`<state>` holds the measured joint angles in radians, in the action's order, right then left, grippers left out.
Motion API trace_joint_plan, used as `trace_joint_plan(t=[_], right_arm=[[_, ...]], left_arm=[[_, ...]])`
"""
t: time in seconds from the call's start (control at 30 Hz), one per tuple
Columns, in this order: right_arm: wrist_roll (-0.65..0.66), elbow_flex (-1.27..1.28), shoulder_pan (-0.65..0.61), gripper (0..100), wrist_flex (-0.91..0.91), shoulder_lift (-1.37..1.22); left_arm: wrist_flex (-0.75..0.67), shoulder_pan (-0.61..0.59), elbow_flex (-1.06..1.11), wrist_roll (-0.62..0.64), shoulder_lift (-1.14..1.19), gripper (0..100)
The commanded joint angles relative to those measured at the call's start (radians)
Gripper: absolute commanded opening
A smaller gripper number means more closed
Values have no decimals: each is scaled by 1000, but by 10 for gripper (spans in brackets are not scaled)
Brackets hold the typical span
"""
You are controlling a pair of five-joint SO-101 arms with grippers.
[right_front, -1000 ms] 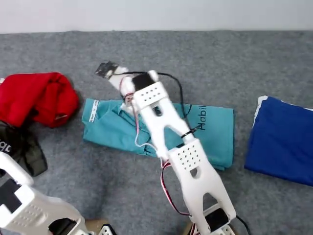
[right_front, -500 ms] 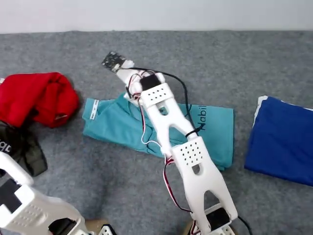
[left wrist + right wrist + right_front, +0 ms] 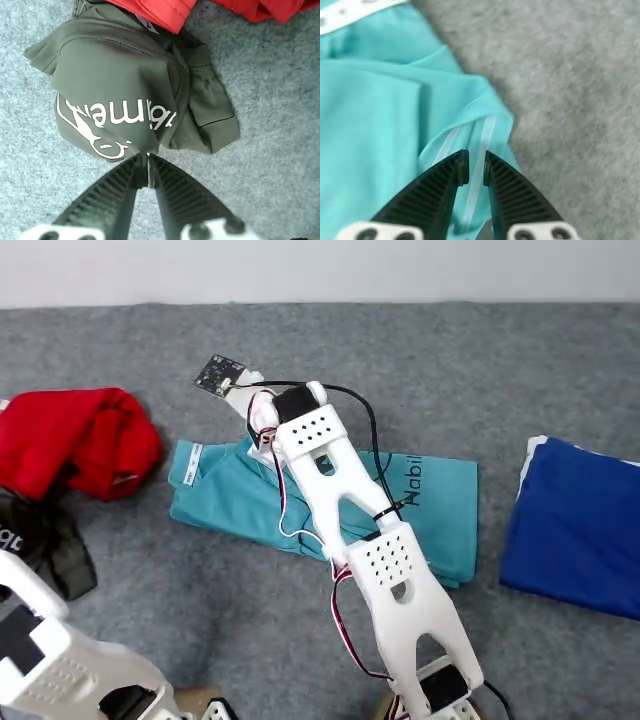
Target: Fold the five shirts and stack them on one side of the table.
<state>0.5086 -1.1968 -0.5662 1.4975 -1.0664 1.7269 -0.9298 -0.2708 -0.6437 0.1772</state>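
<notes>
Cloth throughout: light, limp, no stiffness; I judge it will sag and drag unless taken at a hem or a fold ridge.

Left gripper point(image 3: 148, 162): jaws together, tips at the near edge of the dark olive printed shirt point(image 3: 125, 95), which is bunched just ahead of them. I cannot tell whether the hem is pinched. The crumpled red shirt point(image 3: 150, 12) lies beyond the olive one, overlapping its far edge.

Right gripper point(image 3: 476, 167): jaws nearly closed, empty, just above a raised fold of the teal shirt point(image 3: 375, 115), a half-folded band, at its pale-striped edge. Most of the cloth lies to one side of the jaws, with grey felt-like table cover point(image 3: 570, 100) to the other.

The folded royal-blue shirt point(image 3: 575, 525) lies well apart from both grippers, past the teal band's far end.
</notes>
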Motion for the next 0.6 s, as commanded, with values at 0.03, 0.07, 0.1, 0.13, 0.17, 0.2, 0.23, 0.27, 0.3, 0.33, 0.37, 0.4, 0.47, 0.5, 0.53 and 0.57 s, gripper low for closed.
trace_joint_plan(t=[0.03,0.07,0.1,0.13,0.17,0.2,0.23,0.27,0.3,0.33,0.37,0.4,0.47,0.5,0.53,0.57], right_arm=[[5,-49,-15,62,137,114],[6,-49,-16,62,174,116],[8,-48,-18,62,208,111],[8,-46,-18,62,237,105],[8,-44,-16,62,262,94],[8,-44,-7,62,282,82],[6,-44,5,62,289,68],[5,-44,21,61,291,53],[5,-48,39,61,291,38],[8,-49,59,61,288,22],[9,-49,79,61,278,7],[9,-49,102,61,269,-5],[9,-49,150,60,254,-22],[9,-49,170,60,252,-27],[9,-49,185,60,252,-28],[9,-49,196,59,254,-28]], left_arm=[[9,0,1,-3,-6,16],[9,0,1,-3,-6,16],[9,0,1,-3,-6,16],[9,0,1,-3,-6,16],[9,0,1,-3,-6,16],[8,0,1,-3,-6,16],[8,0,1,-3,-6,16],[8,0,1,-3,-6,16],[8,0,1,-3,-6,16],[8,0,1,-5,-6,16],[8,0,1,-6,-6,16],[8,0,1,-6,-6,16],[9,0,1,-8,-6,16],[9,0,1,-8,-6,16],[9,0,1,-8,-6,16],[9,0,1,-8,-6,16]])
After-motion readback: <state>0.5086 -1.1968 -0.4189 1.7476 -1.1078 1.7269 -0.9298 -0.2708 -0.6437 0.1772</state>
